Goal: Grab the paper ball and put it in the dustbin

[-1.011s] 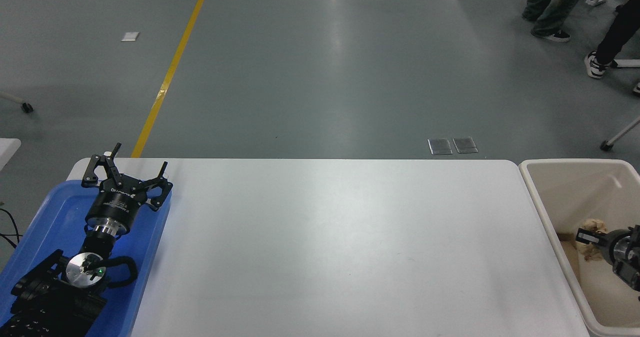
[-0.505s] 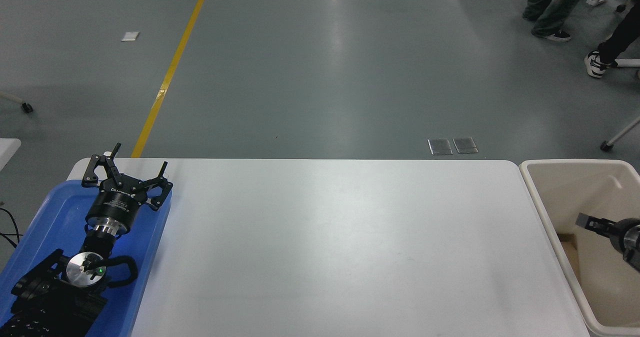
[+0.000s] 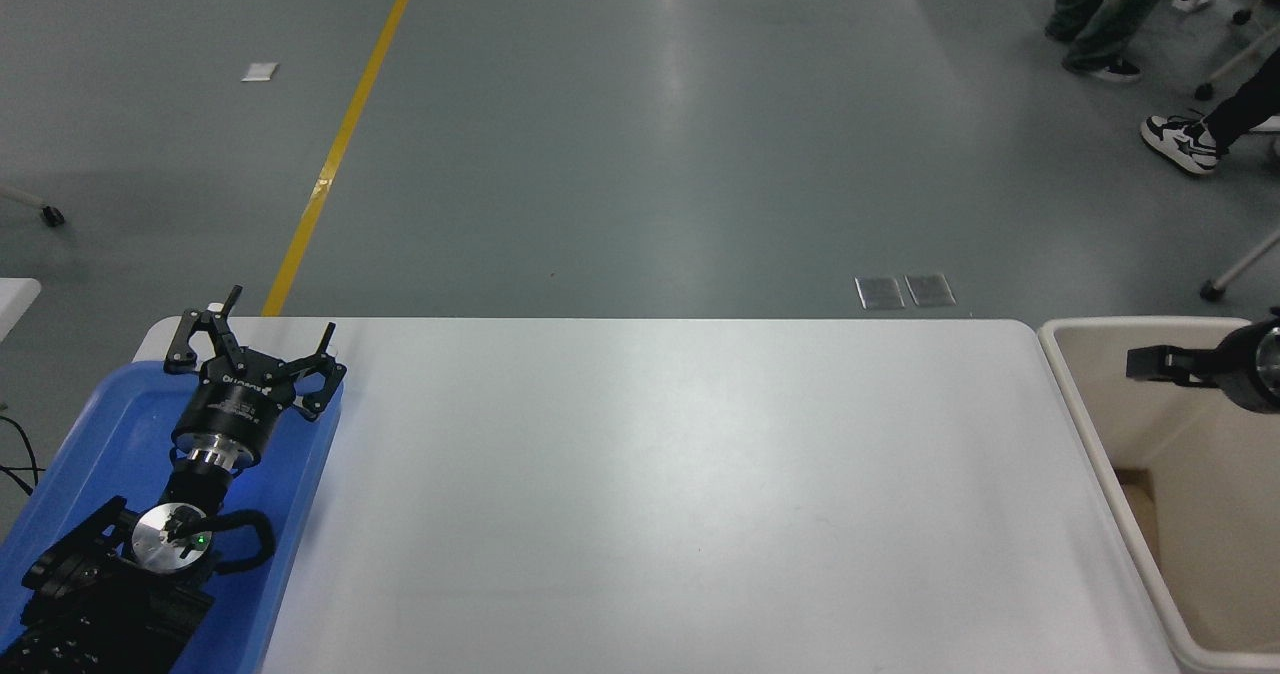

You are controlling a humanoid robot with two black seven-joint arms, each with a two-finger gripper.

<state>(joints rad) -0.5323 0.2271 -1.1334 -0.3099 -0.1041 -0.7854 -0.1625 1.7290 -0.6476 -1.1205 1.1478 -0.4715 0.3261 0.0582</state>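
- R claw (image 3: 1150, 363) hangs over the dustbin (image 3: 1075, 394), far end, coming in from the right edge. Only one dark finger shows edge-on, so I can't tell if it's spread or pressed together. Nothing visible in it.
- Paper ball: can't see it anywhere. Not on the bench (image 3: 680, 474), not in the claw. I see only a brown, cardboard-like piece and bare floor in the part of the bin that's in shot; its right side is cut off by the frame edge. My guess is it's lying in there out of view.
- L claw (image 3: 255, 354) parked at near left over the blue tray (image 3: 90, 434), fingers spread, empty.
- Step, as I judge it: drop looks done, arm clearing the bin.
- Next, if so: bring R arm back clear of the rim w/o clipping it, then confirm the ball's in the bin.
- People's legs and shoes far right on the floor, well apart from the bench.
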